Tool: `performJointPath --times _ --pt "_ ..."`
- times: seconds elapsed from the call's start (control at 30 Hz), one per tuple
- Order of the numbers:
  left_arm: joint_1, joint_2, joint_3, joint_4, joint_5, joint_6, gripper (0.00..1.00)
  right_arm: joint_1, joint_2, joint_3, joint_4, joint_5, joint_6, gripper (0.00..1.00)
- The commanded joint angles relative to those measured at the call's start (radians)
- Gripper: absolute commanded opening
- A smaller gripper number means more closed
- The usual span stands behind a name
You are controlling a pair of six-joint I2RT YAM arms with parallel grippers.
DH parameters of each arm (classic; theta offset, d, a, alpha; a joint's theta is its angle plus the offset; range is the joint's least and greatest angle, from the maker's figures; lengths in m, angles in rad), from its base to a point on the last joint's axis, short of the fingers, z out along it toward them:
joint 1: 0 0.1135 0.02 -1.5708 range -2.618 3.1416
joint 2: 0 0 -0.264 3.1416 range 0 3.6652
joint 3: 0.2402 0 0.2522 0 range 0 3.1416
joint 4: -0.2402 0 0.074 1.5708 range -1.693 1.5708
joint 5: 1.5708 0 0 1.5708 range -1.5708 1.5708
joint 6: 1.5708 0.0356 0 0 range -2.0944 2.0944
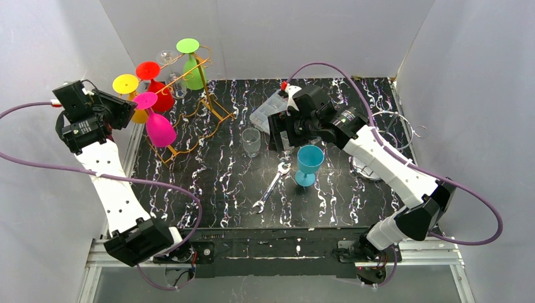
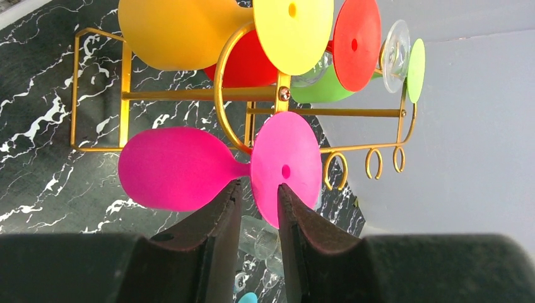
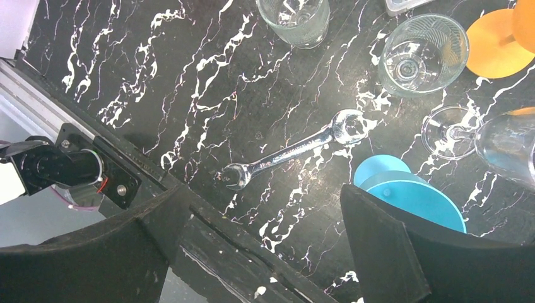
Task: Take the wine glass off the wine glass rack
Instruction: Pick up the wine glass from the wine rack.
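A silver wrench (image 1: 272, 185) lies on the black marbled surface (image 1: 208, 186). A clear tumbler (image 1: 251, 141) stands upright nearby.

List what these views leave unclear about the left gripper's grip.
- Left wrist view: whether the left gripper touches the pink glass; its fingertips overlap the foot.
- Top view: whether the left gripper's fingers touch the pink glass's foot.
- Right wrist view: orange disc, cut by the frame corner.
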Motion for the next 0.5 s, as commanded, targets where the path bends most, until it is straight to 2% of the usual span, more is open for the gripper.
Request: performJointPath --times 0.0,0.47 --pt "0.01 0.006 -0.022 0.032 0.037 -0.021 0.25 -0.007 0.003 -0.009 0.043 -0.009 -0.014 0.99" --pt "0.011 0.0 -0.046 0.068 0.067 -0.061 0.15 -0.017 -0.012 -0.021 0.048 -0.011 -0.014 0.99"
